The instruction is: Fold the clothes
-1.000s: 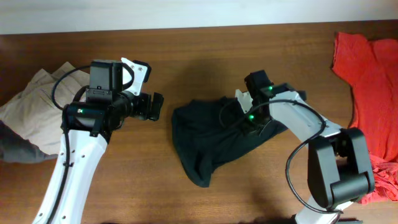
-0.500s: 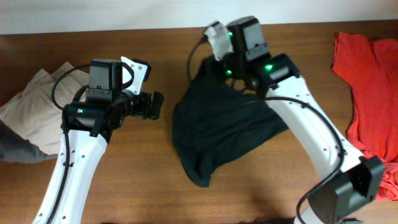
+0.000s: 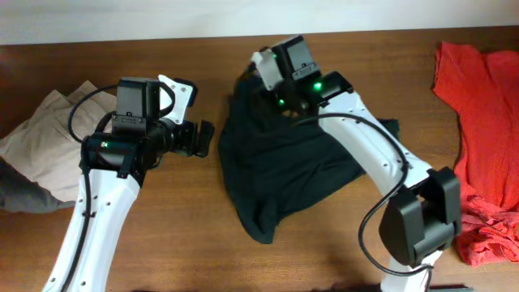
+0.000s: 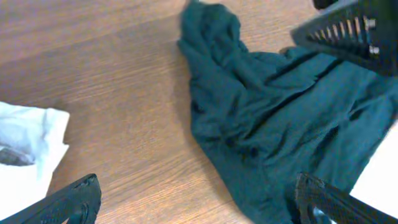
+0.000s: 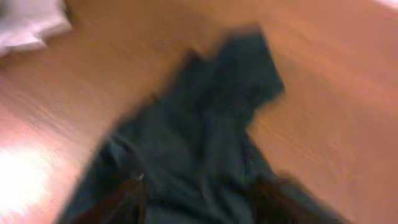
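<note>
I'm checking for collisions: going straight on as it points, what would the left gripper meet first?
Probably the black T-shirt, just ahead of the left gripper; its height is unclear.

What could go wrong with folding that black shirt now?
The black T-shirt lies bunched, so a fold might trap wrinkles. The right gripper sits over its far edge and could drag it into a worse heap. The open left gripper is close beside it and might snag the cloth.
</note>
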Robot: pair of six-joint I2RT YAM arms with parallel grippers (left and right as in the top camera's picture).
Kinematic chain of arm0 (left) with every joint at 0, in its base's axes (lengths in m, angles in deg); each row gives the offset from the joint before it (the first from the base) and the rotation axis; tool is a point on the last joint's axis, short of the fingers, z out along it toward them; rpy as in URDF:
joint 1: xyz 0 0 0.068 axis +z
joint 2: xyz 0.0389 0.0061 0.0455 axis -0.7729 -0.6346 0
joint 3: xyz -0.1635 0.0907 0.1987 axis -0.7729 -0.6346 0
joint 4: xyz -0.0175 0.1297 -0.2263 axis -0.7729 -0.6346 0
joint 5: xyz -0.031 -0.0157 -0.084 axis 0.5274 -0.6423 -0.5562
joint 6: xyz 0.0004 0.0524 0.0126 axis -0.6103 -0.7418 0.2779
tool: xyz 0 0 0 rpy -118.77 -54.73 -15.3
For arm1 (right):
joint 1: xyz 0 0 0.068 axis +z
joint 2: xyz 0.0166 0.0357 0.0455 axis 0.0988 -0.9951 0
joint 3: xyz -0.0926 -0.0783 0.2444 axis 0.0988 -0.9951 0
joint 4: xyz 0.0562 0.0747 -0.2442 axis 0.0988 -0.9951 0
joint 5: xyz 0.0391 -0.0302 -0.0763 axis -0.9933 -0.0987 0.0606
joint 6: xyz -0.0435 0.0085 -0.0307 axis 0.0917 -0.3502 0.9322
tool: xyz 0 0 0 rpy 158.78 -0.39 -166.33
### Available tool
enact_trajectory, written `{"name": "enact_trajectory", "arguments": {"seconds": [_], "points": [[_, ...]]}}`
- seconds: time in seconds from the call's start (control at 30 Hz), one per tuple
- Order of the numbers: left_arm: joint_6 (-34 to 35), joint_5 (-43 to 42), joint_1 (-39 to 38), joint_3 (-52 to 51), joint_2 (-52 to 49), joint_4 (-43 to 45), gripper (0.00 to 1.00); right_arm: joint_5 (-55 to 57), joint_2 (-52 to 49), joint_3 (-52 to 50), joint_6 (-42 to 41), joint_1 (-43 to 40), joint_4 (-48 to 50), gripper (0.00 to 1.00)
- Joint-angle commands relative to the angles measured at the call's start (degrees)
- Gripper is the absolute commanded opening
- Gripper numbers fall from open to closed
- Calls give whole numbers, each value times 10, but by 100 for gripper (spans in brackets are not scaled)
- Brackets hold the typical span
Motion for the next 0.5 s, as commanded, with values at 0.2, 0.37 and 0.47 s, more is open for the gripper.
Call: {"name": "enact_trajectory", "arguments": {"seconds": [0.2, 0.37, 0.47], "points": [[1, -39, -25, 11, -24, 6, 99, 24, 37, 2, -203, -173, -257, 52], [1, -37, -55, 11, -61, 6, 99, -20, 37, -18, -202, -273, -313, 52], [1, -34, -61, 11, -90, 6, 100, -21, 37, -51, -202, -320, -313, 55]]}}
